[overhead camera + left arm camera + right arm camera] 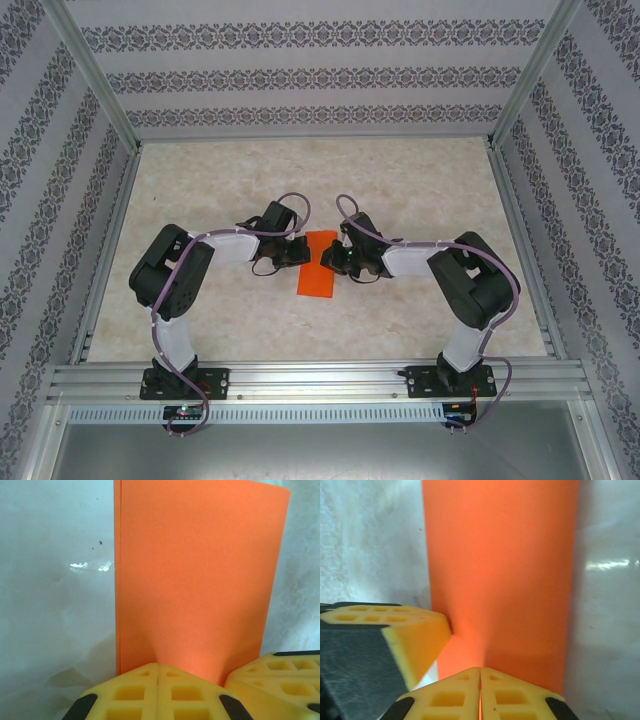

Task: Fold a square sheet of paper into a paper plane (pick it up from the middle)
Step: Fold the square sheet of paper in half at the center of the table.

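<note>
The square sheet of paper is bright orange and looks like a narrow upright rectangle at the table's middle, folded over on itself. In the left wrist view the paper shows a doubled layer along its left edge. My left gripper is shut on the paper's left side, its yellow fingertips meeting where the sheet puckers. My right gripper is just opening on the opposite side, orange showing in the seam between its jaws. Each wrist view shows the other gripper's yellow finger touching the sheet. A paper plane is out of view.
The tabletop is pale and marbled, ringed by aluminium rails and patterned walls. Both arms bend inward from their bases at the near edge, and their cables loop above the wrists.
</note>
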